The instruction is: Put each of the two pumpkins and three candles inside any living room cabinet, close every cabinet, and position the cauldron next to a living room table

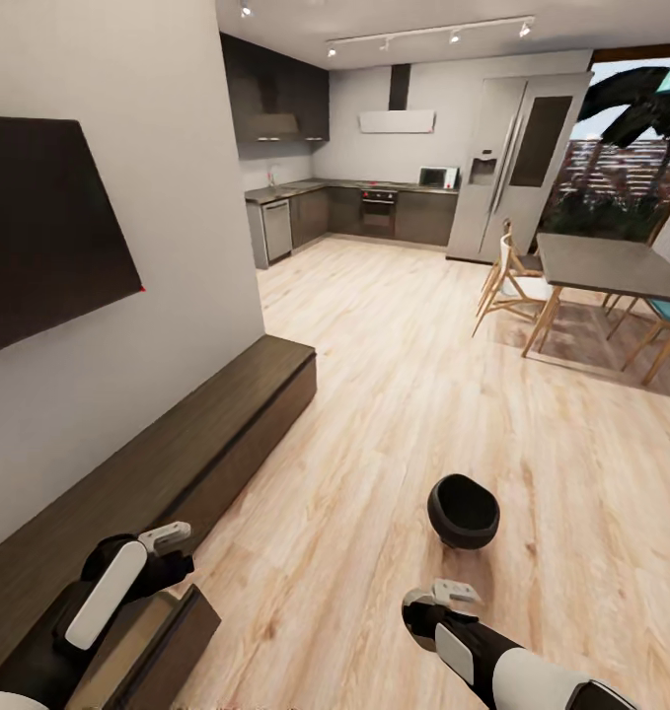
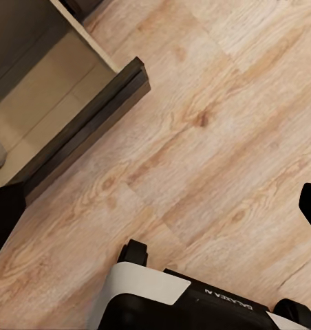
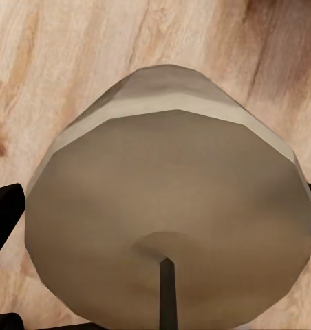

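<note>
A: Here, where does the candle [image 3: 169, 206] sit relative to the right gripper [image 3: 162, 227]?

B: In the right wrist view it lies between the jaws: pale beige flat top facing the camera, a dark wick at its centre, dark fingers [image 3: 4, 210] at either side. The jaws are clamped on the candle, above the wooden floor [image 1: 394, 394].

A: And the left gripper [image 1: 167, 540]?

B: In the head view it hangs over the pulled-out drawer [image 1: 157, 631] of the cabinet [image 1: 177, 444], the long low dark console along the wall. Its jaws are apart. The left wrist view shows the drawer's pale interior [image 2: 52, 89], its dark front, and the robot's base below.

A: What else is around?

B: The black cauldron [image 1: 463, 510] stands on the floor just ahead of the right arm, well apart from the dining counter [image 1: 601, 264] with its chairs. A dark television [image 1: 48, 227] hangs above the cabinet; the kitchen lies beyond.
</note>
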Robot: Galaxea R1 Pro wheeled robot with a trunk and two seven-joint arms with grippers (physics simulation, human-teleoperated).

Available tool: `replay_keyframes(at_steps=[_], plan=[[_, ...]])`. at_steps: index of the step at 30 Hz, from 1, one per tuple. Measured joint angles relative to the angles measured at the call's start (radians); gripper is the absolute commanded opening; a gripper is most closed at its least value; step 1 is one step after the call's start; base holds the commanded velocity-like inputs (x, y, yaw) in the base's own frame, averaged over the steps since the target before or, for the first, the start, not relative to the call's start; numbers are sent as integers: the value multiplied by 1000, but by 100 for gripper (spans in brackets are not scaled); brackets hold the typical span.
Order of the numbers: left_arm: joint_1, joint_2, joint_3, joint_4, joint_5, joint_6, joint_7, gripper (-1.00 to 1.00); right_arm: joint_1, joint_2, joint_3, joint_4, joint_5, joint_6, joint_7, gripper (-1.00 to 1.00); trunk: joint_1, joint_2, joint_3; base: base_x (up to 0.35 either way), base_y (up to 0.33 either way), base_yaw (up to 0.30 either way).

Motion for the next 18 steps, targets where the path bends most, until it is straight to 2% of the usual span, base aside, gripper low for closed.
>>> replay_keyframes(at_steps=[18], plan=[[0, -3, 0, 0, -1, 0, 1, 100, 0, 1, 1, 1, 0, 0, 0, -100, 0, 0, 0, 0, 0, 291]])
